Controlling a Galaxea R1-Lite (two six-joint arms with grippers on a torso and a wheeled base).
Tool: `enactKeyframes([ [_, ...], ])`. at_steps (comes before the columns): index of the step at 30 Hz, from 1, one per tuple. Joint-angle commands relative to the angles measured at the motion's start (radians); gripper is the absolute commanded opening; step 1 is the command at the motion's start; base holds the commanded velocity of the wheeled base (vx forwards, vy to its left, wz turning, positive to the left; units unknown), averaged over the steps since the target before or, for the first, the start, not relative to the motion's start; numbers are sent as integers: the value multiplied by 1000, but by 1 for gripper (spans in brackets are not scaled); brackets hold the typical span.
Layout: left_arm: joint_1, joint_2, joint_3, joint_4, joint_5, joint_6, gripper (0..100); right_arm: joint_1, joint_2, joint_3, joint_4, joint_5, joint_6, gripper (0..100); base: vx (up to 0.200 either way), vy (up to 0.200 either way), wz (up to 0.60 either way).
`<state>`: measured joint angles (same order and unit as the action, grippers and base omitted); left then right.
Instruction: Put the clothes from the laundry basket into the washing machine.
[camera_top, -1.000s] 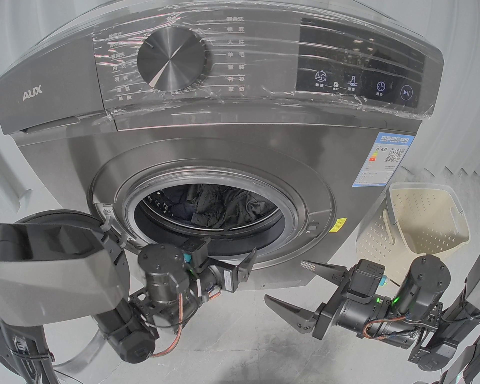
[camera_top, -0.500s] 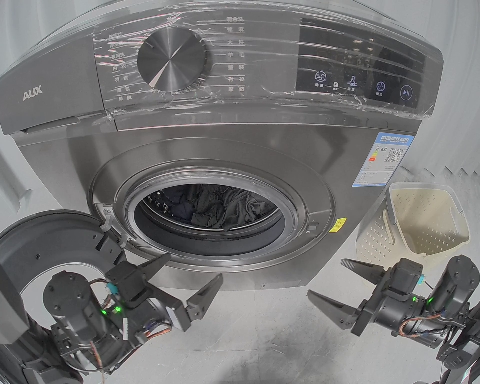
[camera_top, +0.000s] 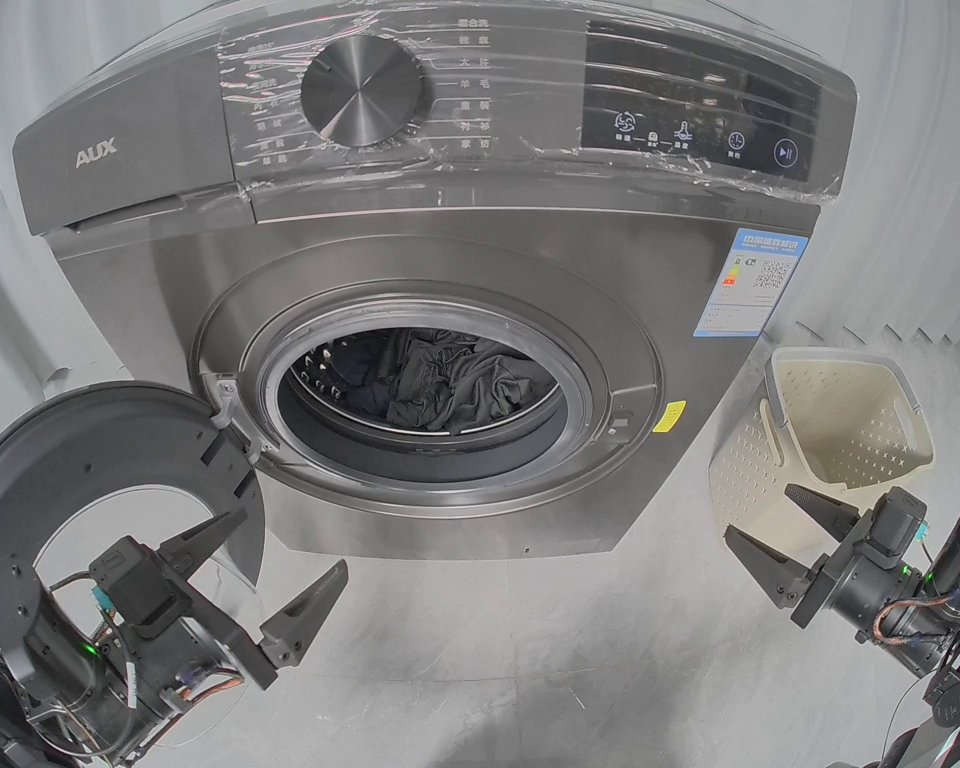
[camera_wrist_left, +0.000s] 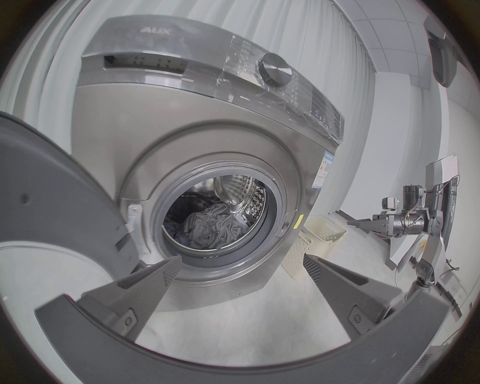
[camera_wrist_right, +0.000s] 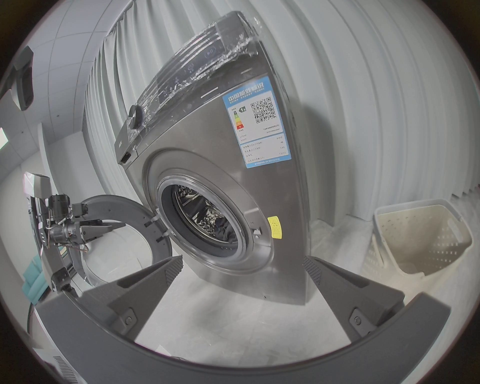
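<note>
Head view: dark clothes (camera_top: 440, 380) lie heaped in the drum (camera_top: 312, 378) of the washing machine (camera_top: 450, 240), its door (camera_top: 100, 430) swung wide to the robot's left. The laundry basket (camera_top: 745, 470) stands just beside the machine's right side. Over the last second both arms drew back from the opening: the left gripper (camera_top: 288, 542) is now before the door and the right gripper (camera_top: 760, 510) before the basket, both jaws spread open. Left wrist view adds the drum's shiny perforated wall behind the clothes

I am working in what is looking like a test lab, not a home: white pleated curtains (camera_wrist_right: 380, 100) are hanging as walls, and the silver front-loading washing machine (camera_top: 450, 250) is wearing clear plastic film (camera_top: 520, 100) on its panel.
</note>
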<state>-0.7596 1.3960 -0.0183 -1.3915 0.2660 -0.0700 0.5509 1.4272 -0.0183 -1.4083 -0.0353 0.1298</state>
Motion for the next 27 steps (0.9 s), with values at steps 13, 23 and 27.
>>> enactKeyframes([
  [13,213,-750,18,646,-30,33,100,-160,-648,18,608,-117,-1,100,-200,0,0],
  [23,499,-1135,18,1020,-143,16,100,-399,-1143,17,1051,-106,-52,100,-60,0,0],
  [27,602,-1263,18,1131,-209,16,100,-436,-1297,17,1203,-84,-53,100,0,0,0],
])
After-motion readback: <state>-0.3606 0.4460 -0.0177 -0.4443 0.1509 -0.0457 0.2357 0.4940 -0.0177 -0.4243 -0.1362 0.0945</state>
